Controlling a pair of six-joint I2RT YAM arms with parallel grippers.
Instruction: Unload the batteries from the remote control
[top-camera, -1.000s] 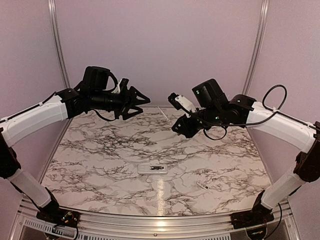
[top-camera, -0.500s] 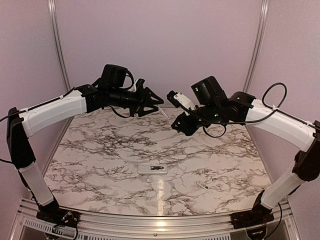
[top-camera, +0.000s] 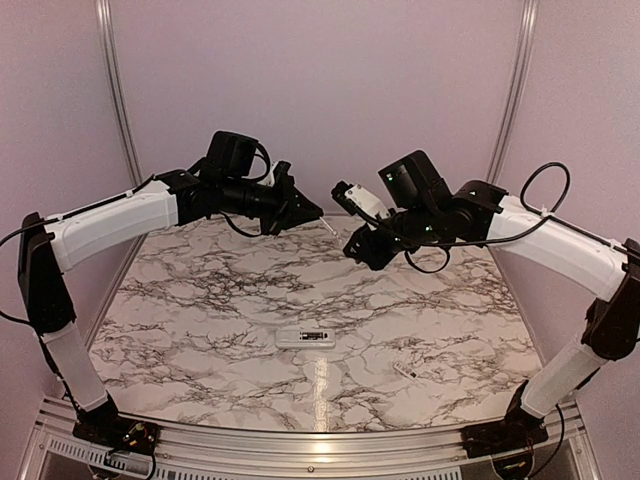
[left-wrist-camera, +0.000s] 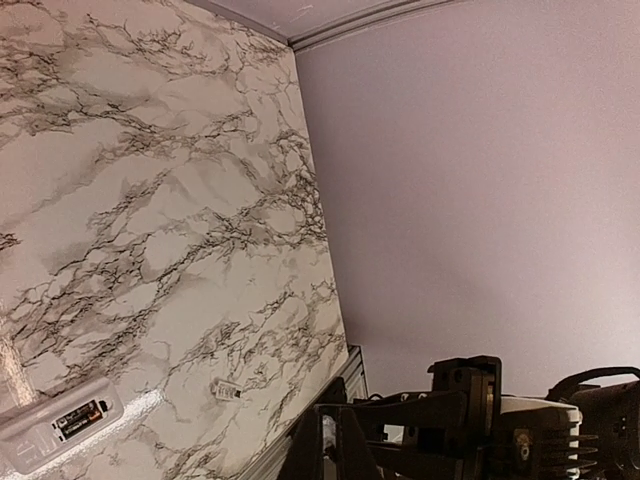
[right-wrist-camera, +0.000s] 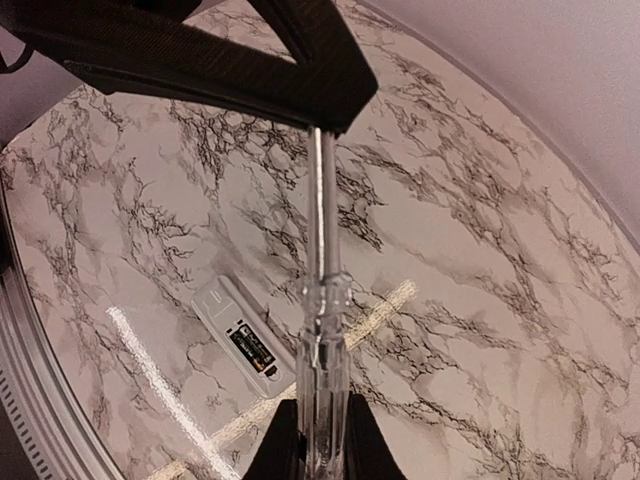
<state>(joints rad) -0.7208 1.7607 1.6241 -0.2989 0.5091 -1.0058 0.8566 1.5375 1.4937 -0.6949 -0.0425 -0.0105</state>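
High above the far worktop (top-camera: 200, 300), both arms hold one tool (right-wrist-camera: 322, 330)

The right fingers (right-wrist-camera: 280, 445) are clamped on its clear handle. The left fingers (right-wrist-camera: 300, 65) are pinched shut on the thin rod's tip, maybe to take it over. The remote control (top-camera: 303, 338) lies flat below, near the middle, far from every edge. The batteries (right-wrist-camera: 252, 350) sit in its open slot. A small white chip (top-camera: 404, 370) lies apart on its right.

Remote control (left-wrist-camera: 55, 428) on marble table (left-wrist-camera: 150, 200), batteries (left-wrist-camera: 80, 416) inside; white chip (left-wrist-camera: 228, 390) nearby

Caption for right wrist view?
Right gripper holds a clear-handled screwdriver, its tip in the shut left gripper, above the opened remote control.
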